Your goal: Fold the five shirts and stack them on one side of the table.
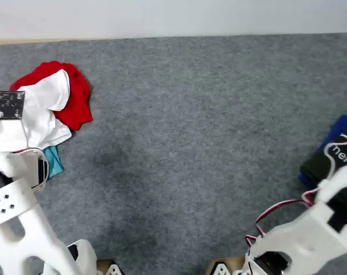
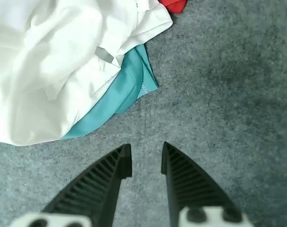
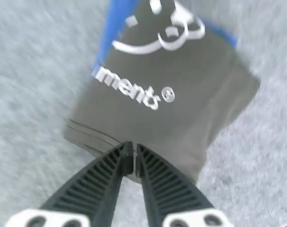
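Right wrist view: my right gripper [image 3: 132,149], jaws nearly closed, perhaps pinches the folded black shirt [image 3: 172,113] stacked on the blue shirt [image 3: 108,33]; my left gripper [image 2: 146,151] gapes beside the teal shirt [image 2: 124,90], ready for another.

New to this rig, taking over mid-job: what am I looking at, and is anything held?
This is a two-armed robot at a grey table. The high view looks down on it; each wrist view looks along one arm's gripper. On one side lie a white shirt, red shirt and teal shirt, heaped. Opposite, a folded black shirt lies on a blue shirt. The left gripper is open over bare table, empty. The right gripper is shut at the black shirt's edge; whether it pinches cloth is unclear.
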